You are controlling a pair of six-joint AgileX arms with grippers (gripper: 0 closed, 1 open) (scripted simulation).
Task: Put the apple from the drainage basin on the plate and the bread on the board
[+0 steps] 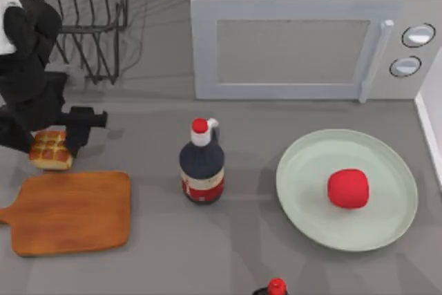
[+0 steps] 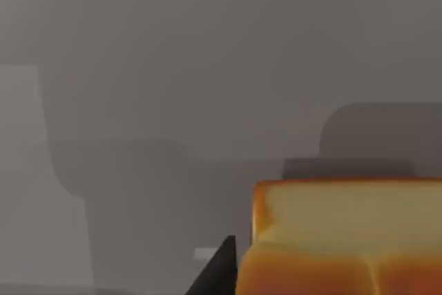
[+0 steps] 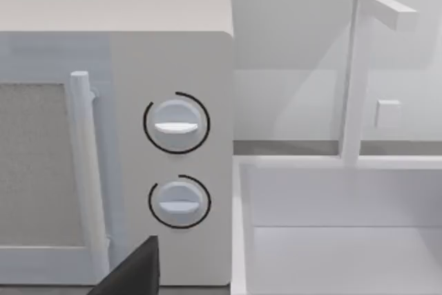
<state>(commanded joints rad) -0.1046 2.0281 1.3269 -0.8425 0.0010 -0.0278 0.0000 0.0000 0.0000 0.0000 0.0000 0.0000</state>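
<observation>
Apple [image 1: 348, 188] was plain bright red, on a pale green plate [image 1: 387, 222]. Bread [image 1: 50, 148] was golden-brown w/ a glossy top scored in a grid, pale yellowish sides. Board [image 1: 72, 212] was orange-brown wood grain. Sauce bottle [image 1: 202, 164] was dark, nearly black, w/ red cap, white neck & red-and-white label. Microwave [image 1: 311, 32] was light grey w/ white dials ringed in black. Dish rack [image 1: 90, 12] was black wire. Surface [image 1: 242, 253] was mid grey. Left hand [image 1: 74, 131] was black.
</observation>
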